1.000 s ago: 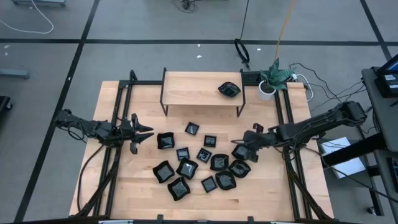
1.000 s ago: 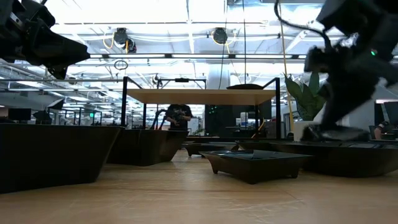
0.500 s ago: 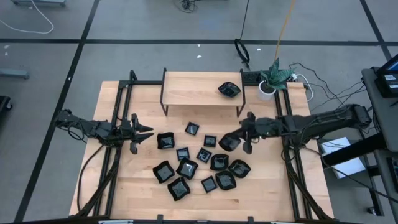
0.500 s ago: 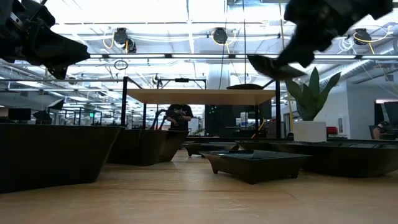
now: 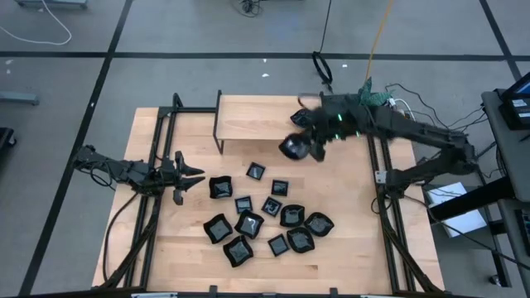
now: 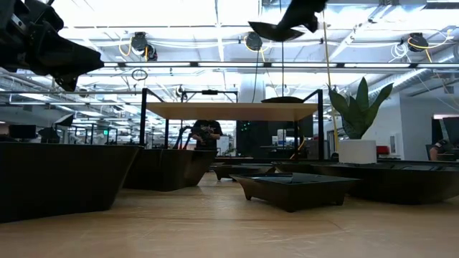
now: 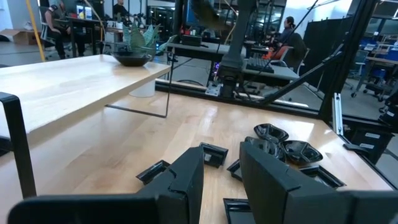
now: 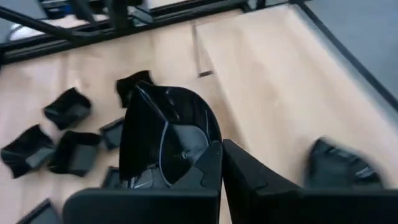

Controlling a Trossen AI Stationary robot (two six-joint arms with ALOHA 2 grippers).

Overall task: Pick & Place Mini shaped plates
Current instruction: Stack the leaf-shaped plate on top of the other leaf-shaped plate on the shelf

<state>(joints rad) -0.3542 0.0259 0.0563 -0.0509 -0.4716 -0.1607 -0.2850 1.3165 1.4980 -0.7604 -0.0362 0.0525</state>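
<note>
Swung up from the pile toward the raised shelf (image 5: 257,117), right gripper (image 5: 308,142) clenched on a roundish plate (image 5: 291,147), probably to join the plate already there (image 5: 305,119). Left gripper (image 5: 189,175) parked half-open beside the pile (image 5: 265,217), empty.

Left gripper (image 6: 43,46) cut off (low view's edge).

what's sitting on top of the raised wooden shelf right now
One round black plate sits on the shelf. The right tool, carrying another plate, hides that corner from above.
</note>
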